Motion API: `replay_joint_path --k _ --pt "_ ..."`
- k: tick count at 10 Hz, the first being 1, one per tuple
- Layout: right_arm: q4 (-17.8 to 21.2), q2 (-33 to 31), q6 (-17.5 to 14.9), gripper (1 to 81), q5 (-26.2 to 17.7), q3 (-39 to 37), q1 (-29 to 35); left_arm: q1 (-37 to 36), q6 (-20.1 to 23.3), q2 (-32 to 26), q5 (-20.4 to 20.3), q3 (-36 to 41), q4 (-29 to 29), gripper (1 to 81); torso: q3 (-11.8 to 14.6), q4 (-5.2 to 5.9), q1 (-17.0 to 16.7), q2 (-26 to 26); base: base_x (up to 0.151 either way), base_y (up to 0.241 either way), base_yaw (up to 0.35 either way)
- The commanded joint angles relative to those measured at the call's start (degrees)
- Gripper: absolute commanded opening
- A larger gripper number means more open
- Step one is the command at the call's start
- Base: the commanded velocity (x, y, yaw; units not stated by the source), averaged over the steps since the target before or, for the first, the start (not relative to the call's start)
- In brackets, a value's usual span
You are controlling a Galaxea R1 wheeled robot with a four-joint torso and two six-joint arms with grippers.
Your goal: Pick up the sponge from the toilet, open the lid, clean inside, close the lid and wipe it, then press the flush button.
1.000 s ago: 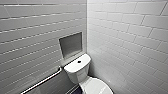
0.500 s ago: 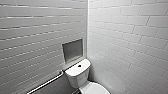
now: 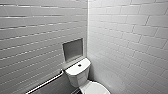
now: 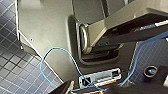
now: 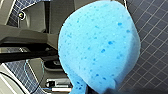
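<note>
One small bright blue porous sponge (image 5: 100, 45) looks pinched at its edge in my right gripper (image 5: 98, 89), while the glossy white ceramic toilet (image 3: 78, 76) lies ahead and low in the tiled corner, smooth white oval lid (image 3: 96, 89) end towards me.

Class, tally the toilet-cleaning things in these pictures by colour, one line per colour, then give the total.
White: 2, the toilet and the lid
Blue: 1, the sponge
Dark: 1, the flush button
Total: 4
</note>
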Motion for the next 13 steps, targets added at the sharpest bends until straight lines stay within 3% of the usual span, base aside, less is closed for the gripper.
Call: replay_joint_path --k 1,2,3,6,7,8,11,13 --pt "-0.8 -0.4 0.1 1.0 -3.7 0.2 1.0 -1.5 0.0 0.1 3.8 0.3 -0.3 81.1 0.0 0.00 -3.3 5.7 0.000 0.000 0.000" --pt "-0.8 -0.4 0.0 1.0 -3.7 0.2 1.0 -1.5 0.0 -0.1 3.8 0.3 -0.3 81.1 0.0 0.00 -3.3 6.8 0.000 0.000 0.000" --pt "-0.8 -0.4 0.0 1.0 -3.7 0.2 0.9 -1.5 -0.1 -0.3 3.9 0.3 -0.3 81.1 5.7 0.00 -1.5 2.9 0.000 0.000 0.000" --pt "-0.8 -0.4 0.0 1.0 -3.7 0.2 0.9 -1.5 -0.1 -0.2 3.9 -0.2 -0.3 81.1 8.7 0.00 -2.0 5.8 0.000 0.000 0.000" --pt "-0.8 -0.4 0.0 1.0 -3.7 0.2 0.9 -1.5 -0.1 -0.1 3.9 -0.2 -0.3 81.1 4.8 0.00 -2.1 6.0 0.000 0.000 0.000" --pt "-0.3 0.0 0.1 1.0 -5.7 0.2 1.0 -1.5 -0.1 -0.2 3.9 -0.2 -0.3 81.1 6.6 0.00 -2.1 6.0 0.000 0.000 0.000" --pt "0.1 2.9 0.6 1.0 -14.5 -5.7 1.4 -1.5 -0.1 0.1 3.8 -1.2 -0.3 81.1 7.7 0.00 -2.2 6.0 0.000 0.000 0.000" --pt "-0.5 3.9 -2.3 1.0 -13.6 -9.1 2.1 -2.1 0.0 0.4 3.9 -1.3 -0.3 81.1 7.6 0.00 -2.2 6.0 0.000 0.000 0.000"
